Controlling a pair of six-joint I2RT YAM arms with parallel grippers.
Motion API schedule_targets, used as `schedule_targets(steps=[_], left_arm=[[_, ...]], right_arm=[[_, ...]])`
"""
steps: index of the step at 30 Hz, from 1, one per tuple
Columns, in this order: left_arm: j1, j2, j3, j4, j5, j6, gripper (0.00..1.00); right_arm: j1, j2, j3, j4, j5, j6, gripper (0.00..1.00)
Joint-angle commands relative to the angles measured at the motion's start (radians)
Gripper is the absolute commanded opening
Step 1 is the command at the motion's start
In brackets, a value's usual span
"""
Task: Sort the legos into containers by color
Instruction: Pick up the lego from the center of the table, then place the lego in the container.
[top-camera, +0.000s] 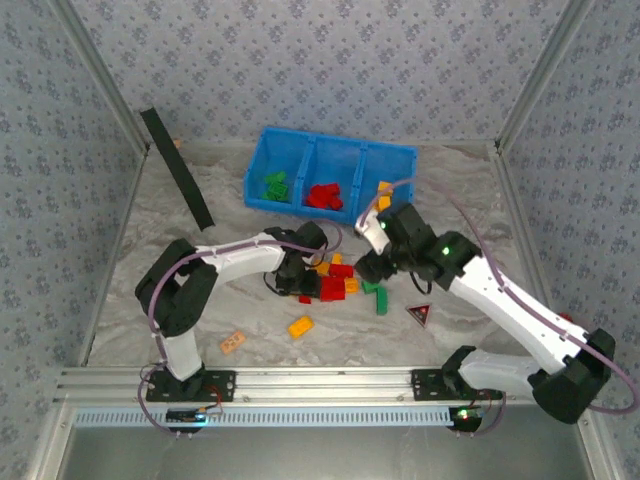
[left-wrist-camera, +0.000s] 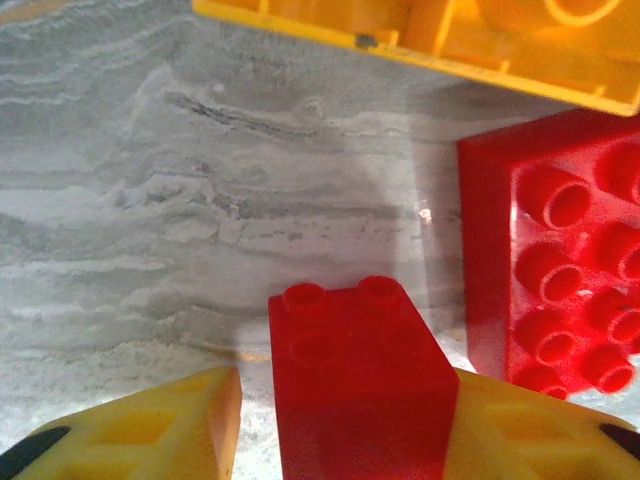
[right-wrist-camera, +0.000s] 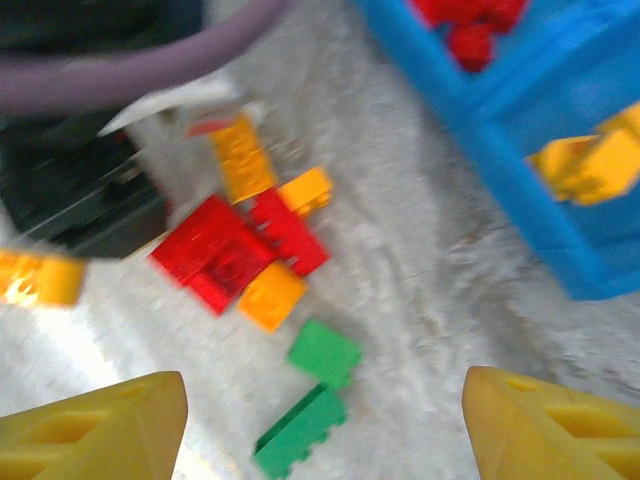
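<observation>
My left gripper (left-wrist-camera: 345, 430) is down at the pile of legos (top-camera: 335, 280), its jaws round a small red brick (left-wrist-camera: 355, 390). The right finger touches the brick and a gap shows at the left finger (left-wrist-camera: 190, 420). A larger red brick (left-wrist-camera: 560, 250) and a yellow one (left-wrist-camera: 450, 30) lie just beyond. My right gripper (right-wrist-camera: 325, 430) hangs open above two green bricks (right-wrist-camera: 325, 352), nothing between its fingers. The blue bin (top-camera: 258, 150) holds green (top-camera: 275, 185), red (top-camera: 323, 195) and yellow (top-camera: 383, 190) legos in its three containers.
A black strip (top-camera: 178, 168) leans at the back left. A black triangle (top-camera: 419, 315) lies right of the pile. A pale orange flat piece (top-camera: 233, 342) and an orange brick (top-camera: 301, 326) lie toward the front. Patterned walls close in three sides.
</observation>
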Motion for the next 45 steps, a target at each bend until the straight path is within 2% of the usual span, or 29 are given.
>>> schedule_targets(steps=[1,6,10,12,20,25,29,36,45], left_arm=[[0.006,0.040,0.002,-0.008,0.022,0.035,0.52],[0.008,0.076,0.032,-0.003,0.029,0.052,0.49],[0.013,0.095,0.050,-0.003,0.037,0.064,0.35],[0.017,0.099,0.053,-0.006,0.038,0.071,0.28],[0.068,0.042,0.102,-0.074,0.015,0.124,0.19],[0.155,-0.037,0.245,-0.181,-0.018,0.196,0.18],[0.204,-0.040,0.412,-0.224,-0.029,0.240,0.18],[0.222,0.183,0.753,-0.157,-0.034,0.244,0.17],[0.221,0.537,1.126,-0.146,-0.179,0.246,0.17]], right_arm=[[0.065,-0.077,-0.079,0.031,-0.122,-0.088,0.76],[0.218,-0.155,-0.185,0.111,-0.150,-0.195,0.78],[0.352,-0.128,-0.221,0.136,-0.098,-0.305,0.79],[0.383,-0.100,-0.232,0.159,-0.100,-0.348,0.79],[0.407,0.073,-0.248,0.331,-0.165,-0.500,0.81],[0.410,0.194,-0.253,0.463,-0.189,-0.565,0.81],[0.412,0.278,-0.251,0.534,-0.195,-0.601,0.80],[0.413,0.390,-0.241,0.607,-0.190,-0.633,0.80],[0.418,0.507,-0.214,0.692,-0.106,-0.593,0.81]])
